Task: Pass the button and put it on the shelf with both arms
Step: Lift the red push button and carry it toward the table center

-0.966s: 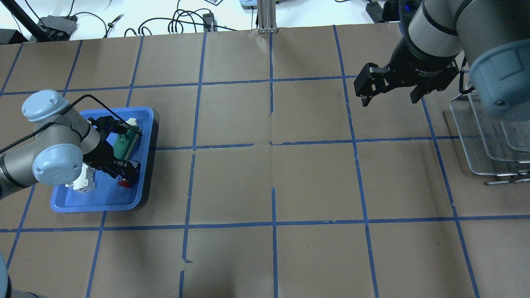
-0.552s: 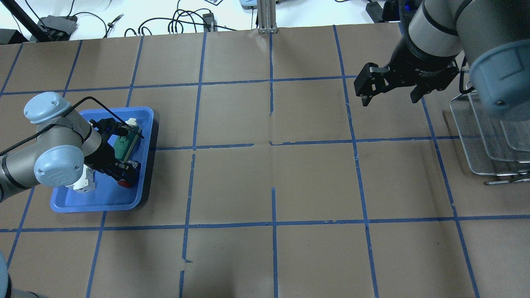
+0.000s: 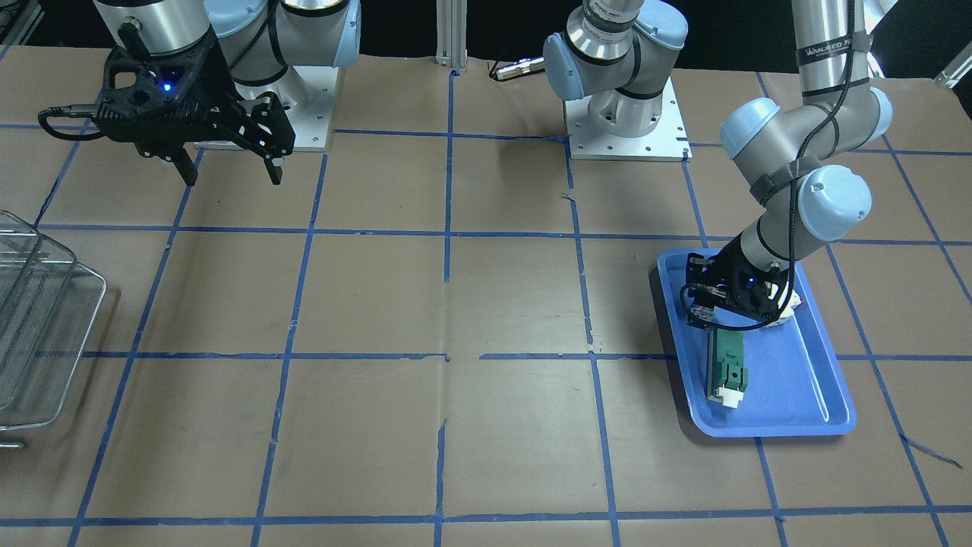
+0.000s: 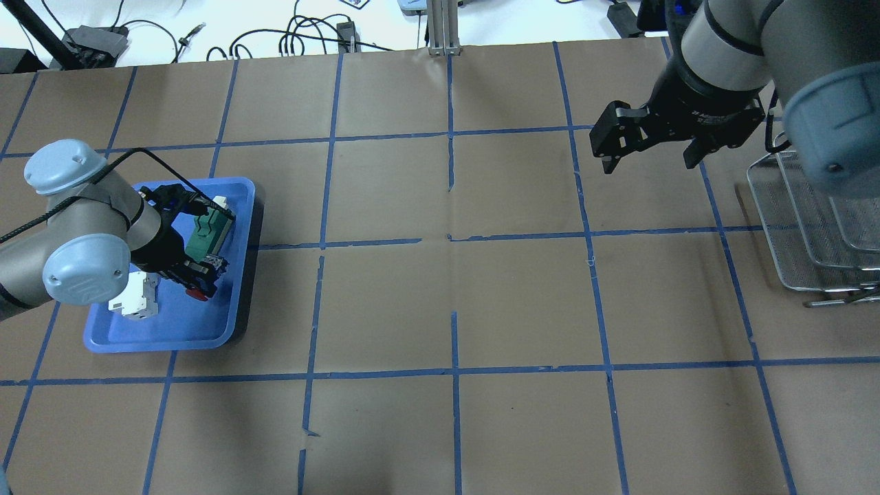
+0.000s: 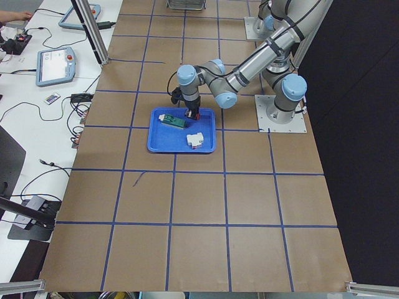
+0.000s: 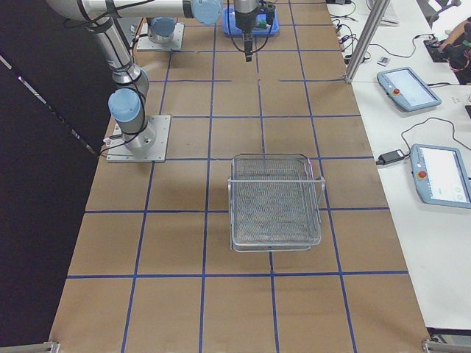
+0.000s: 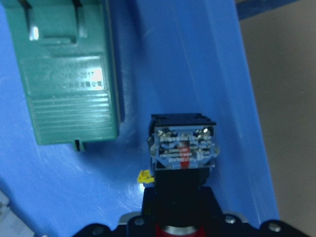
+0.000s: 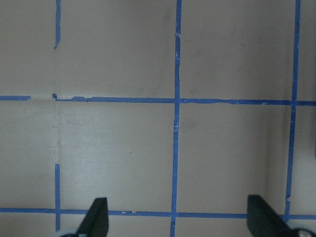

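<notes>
I am watching the left gripper [image 4: 203, 278] clenching the button [image 7: 182, 148] low inside the blue tray [image 4: 165, 333], just beside the green module [image 7: 64, 74]; the pick is being made, I judge, but the button is not yet clear of the tray. The right gripper [image 4: 647, 165] is hanging spread wide and empty near the shelf [image 6: 276, 206], well apart from the tray; the pass and the placing are both remaining.

Four wide fixed views, two wrist close-ups
</notes>
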